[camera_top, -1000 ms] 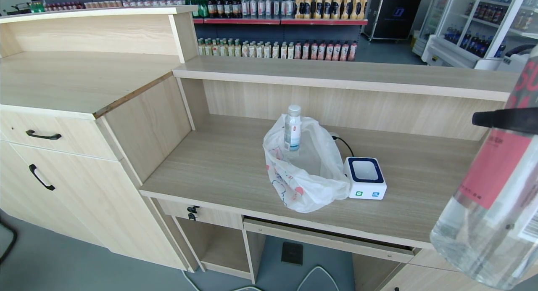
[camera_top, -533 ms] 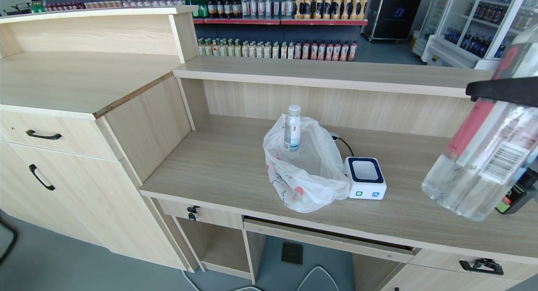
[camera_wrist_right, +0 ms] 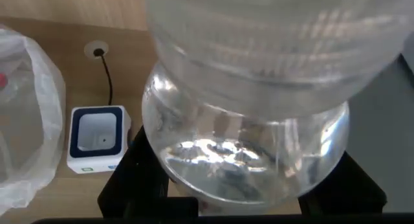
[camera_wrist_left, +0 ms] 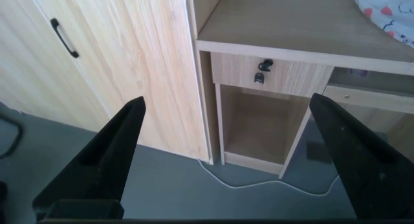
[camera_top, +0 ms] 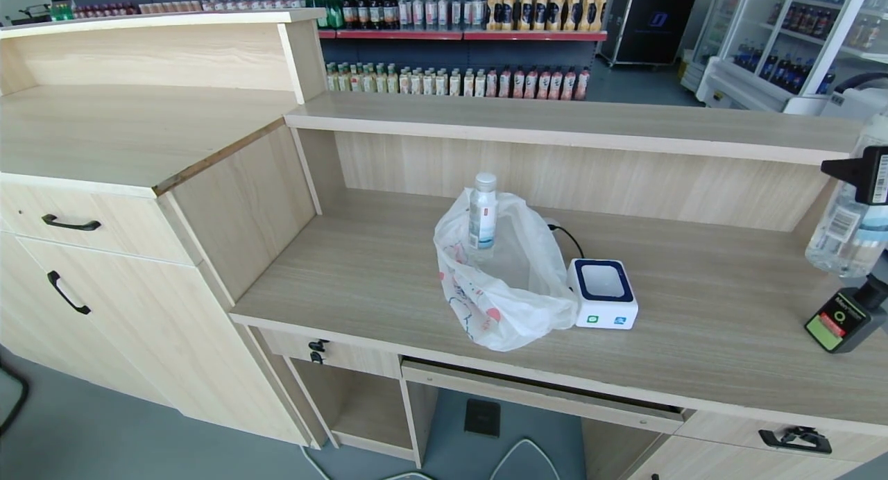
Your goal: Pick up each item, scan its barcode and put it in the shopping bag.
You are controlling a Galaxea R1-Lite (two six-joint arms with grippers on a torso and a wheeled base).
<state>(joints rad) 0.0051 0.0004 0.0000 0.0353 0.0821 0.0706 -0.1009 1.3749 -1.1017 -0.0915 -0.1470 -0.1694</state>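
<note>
Right end effector [camera_top: 857,176] grips clear bottle [camera_top: 838,238], well apart from scanner [camera_top: 603,294]

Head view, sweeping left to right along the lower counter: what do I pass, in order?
shopping bag → white barcode scanner → held water bottle, up in the air at the far right.

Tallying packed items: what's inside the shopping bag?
One clear bottle stands upright in the bag. The bag's crumpled front covers its floor, so anything lying there is hidden.
</note>
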